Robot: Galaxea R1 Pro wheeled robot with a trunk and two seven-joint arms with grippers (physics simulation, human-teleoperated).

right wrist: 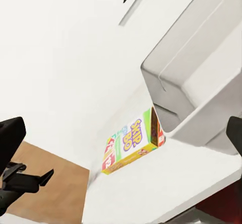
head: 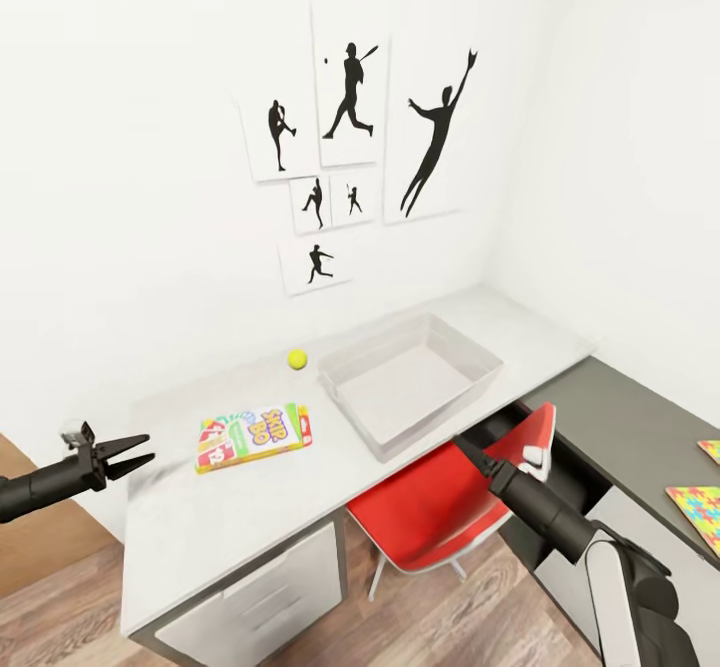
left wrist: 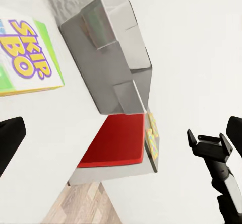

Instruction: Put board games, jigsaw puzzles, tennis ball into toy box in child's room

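From the head view, our right gripper (head: pixel 540 459) is low, over the red chair (head: pixel 440 502), and in plain view, with its fingers apart. Our left gripper (head: pixel 135 450) hangs just off the table's (head: pixel 200 537) left edge, fingers spread wide and holding nothing. One board game (head: pixel 253 436) lies flat on the table, with bare top all around it. The tennis ball (head: pixel 297 358) sits near the wall, just beside the toy box (head: pixel 410 380). Two jigsaw puzzles (head: pixel 702 507) lie on the dark part, cut off at the picture's right edge. Black player pictures (head: pixel 350 107) hang on the wall.

From the left wrist view, we see the board game (left wrist: pixel 27 55) cut off at the edge, the toy box (left wrist: pixel 113 58), the chair (left wrist: pixel 118 141), and the other gripper (left wrist: pixel 212 146).

From the right wrist view, the board game (right wrist: pixel 132 146) lies beside the toy box (right wrist: pixel 196 73).
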